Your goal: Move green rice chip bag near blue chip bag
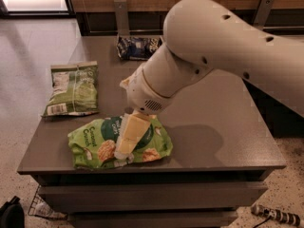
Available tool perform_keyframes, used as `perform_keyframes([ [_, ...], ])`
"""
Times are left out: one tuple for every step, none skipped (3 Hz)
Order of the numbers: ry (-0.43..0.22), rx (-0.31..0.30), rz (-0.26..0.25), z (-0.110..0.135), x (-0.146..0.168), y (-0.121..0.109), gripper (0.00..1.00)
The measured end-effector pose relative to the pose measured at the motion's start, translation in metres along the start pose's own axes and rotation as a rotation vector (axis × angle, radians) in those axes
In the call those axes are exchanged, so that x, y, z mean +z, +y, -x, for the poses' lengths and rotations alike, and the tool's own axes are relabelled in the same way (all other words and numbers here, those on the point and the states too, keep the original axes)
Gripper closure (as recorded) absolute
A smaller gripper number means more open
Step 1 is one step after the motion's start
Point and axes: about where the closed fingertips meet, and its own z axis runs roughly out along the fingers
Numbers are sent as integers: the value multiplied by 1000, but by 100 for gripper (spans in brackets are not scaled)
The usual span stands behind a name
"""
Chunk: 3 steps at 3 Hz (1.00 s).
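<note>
Office-like room: grey counter (228,146) under tool (123,148)

green rice chip bag (95,146): dark green words on left half read roughly "Coconut Crunch"; dark circle's small print unreadable | blue chip bag (137,47): white markings, unreadable | pale green bag (73,87): white corner label (57,109), unreadable | gripper (122,151): over the green rice chip bag's middle, covering part of its print

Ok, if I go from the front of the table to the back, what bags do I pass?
Green rice chip bag, with the claw over it → pale green bag → blue chip bag.
</note>
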Motion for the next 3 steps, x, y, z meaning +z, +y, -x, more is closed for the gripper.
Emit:
perform_keyframes([
  [-32,1,57,7,43,15,1],
  [-11,25,112,7,64,39,23],
  [-6,31,122,7,67,43,46],
])
